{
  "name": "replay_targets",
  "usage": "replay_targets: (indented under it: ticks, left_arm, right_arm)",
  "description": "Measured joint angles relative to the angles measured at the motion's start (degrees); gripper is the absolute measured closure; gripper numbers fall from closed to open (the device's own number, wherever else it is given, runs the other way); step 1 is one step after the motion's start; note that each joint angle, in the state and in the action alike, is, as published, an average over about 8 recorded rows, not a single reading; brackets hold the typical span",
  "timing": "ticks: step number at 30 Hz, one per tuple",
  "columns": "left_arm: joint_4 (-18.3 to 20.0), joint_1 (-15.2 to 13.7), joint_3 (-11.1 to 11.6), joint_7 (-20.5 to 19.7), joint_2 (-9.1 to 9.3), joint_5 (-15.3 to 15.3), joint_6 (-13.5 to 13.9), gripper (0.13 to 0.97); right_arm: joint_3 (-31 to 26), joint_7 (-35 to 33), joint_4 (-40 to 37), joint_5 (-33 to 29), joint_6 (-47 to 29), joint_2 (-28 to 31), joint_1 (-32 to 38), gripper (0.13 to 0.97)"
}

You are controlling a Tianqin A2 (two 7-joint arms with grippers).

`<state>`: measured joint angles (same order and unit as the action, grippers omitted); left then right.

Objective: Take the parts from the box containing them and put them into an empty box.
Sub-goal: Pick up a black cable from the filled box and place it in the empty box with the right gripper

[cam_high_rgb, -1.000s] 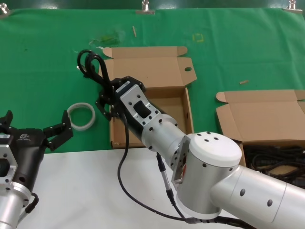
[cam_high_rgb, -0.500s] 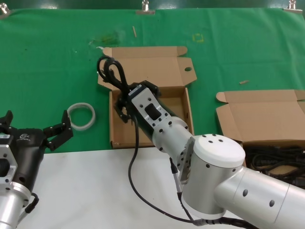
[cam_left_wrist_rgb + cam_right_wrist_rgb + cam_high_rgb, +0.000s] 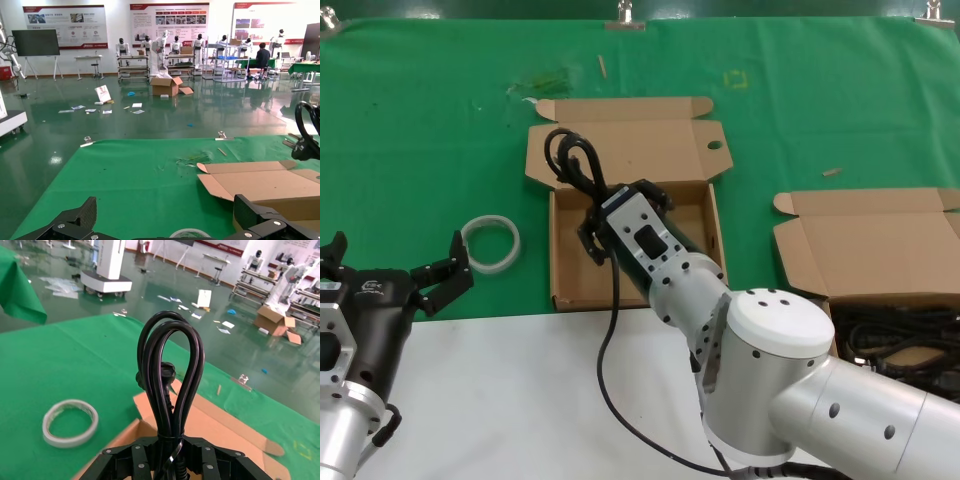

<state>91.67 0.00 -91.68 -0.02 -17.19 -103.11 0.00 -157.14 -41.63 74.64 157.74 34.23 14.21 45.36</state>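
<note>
While right claw (image 3: 588,232) grips, cable bundle (image 3: 572,160) upright

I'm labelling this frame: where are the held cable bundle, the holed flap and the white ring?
cable bundle (image 3: 170,375), right wrist view, upper loop.
holed flap (image 3: 716,150), head view, beside the hole.
white ring (image 3: 490,245), head view, its band.

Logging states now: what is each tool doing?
Left tool: open, holding nothing, parked near the ring.
Right tool: shut on a cable, over the holed box.
</note>
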Motion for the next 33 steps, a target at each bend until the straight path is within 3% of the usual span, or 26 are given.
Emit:
replay_targets:
  ticks: [5,22,27,33]
  left_arm:
    - [0.0,0.0,0.0,0.0,0.00,0.0,0.0,0.132]
    - [0.0,0.0,0.0,0.0,0.00,0.0,0.0,0.132]
    - [0.0,0.0,0.0,0.0,0.00,0.0,0.0,0.132]
    - [0.0,0.0,0.0,0.0,0.00,0.0,0.0,0.132]
  right_arm:
    - [6.3,-7.1,0.2,0.0,3.4,-0.1,-3.5,0.951]
    - [43.8,-48.4,1.8,0.0,11.9,-0.1,-18.1,0.951]
    - [46.7,-52.9,2.1,0.0,10.4,-0.1,-18.7,0.951]
    - [44.0,-50.4,1.9,0.0,7.6,0.0,-17.8,0.951]
